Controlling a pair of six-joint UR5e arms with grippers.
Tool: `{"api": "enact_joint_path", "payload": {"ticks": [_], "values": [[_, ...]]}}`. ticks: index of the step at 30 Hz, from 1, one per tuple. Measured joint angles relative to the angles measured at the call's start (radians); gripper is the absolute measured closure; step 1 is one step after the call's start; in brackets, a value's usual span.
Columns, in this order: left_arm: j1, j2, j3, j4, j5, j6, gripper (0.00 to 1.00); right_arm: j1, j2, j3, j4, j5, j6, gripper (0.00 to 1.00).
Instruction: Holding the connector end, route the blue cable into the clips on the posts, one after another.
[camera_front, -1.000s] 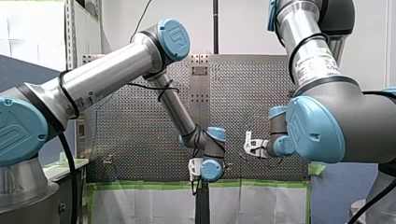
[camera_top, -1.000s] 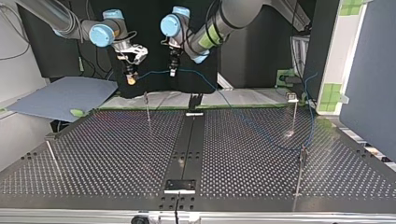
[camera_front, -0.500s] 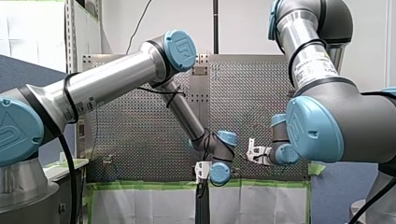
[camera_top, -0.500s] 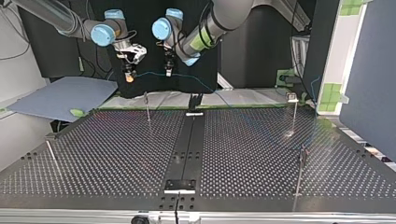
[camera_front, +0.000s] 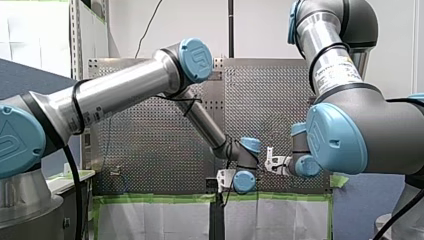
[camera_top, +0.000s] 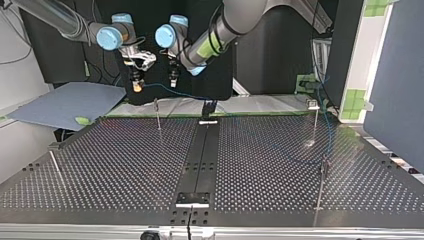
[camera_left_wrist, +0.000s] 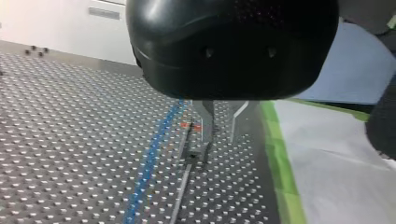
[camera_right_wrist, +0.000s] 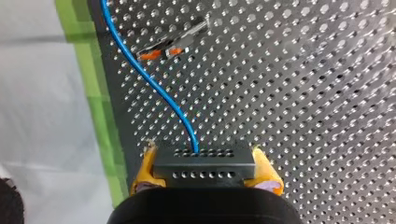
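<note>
Yellow pads (camera_right_wrist: 145, 170) of my right gripper (camera_right_wrist: 204, 173) are pressed against the two ends of the black connector (camera_right_wrist: 204, 163), a flat block with rows of small holes that sits squarely between them. The blue cable (camera_right_wrist: 150, 82) leaves the middle of the block and curves away past the clip post (camera_right_wrist: 161, 49). It runs just beside that post's orange-marked clip, on the side nearer the green tape (camera_right_wrist: 95, 112), and is not seated in the clip.

Seen from across the table (camera_top: 125, 165), both my grippers hang above the clip post, my right gripper to one side of it and my left gripper (camera_left_wrist: 220, 135) to the other. The stretch of cable between them passes over the post's top without touching it.

My left gripper's metal fingers (camera_left_wrist: 208, 116) stand a little apart, and nothing shows in the gap. The clip post stands just beneath them. The cable, blurred in the left wrist view, passes close beside one finger, and I cannot tell whether it touches. Beyond my left gripper the cable sags away from the clip post and runs low over the table toward a far post (camera_top: 324, 170), well apart from the clip post.
</note>
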Motion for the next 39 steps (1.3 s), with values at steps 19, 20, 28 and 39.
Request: {"api": "enact_joint_path", "payload": {"ticks": [19,20,28,39], "values": [[0.013,-0.050,0.173,-0.041,0.038,-0.037,0.80,-0.009,0.046,-0.034,0.003,-0.003,0.008,1.00],[0.013,-0.050,0.180,-0.041,0.034,-0.037,0.80,-0.010,0.052,-0.035,0.005,-0.003,0.008,1.00],[0.009,-0.049,0.198,-0.065,0.011,-0.013,0.80,-0.019,0.072,-0.049,0.049,-0.005,-0.010,1.00],[-0.015,-0.049,0.199,-0.120,-0.014,0.067,0.80,-0.032,0.072,-0.073,0.060,-0.007,-0.014,1.00]]}}
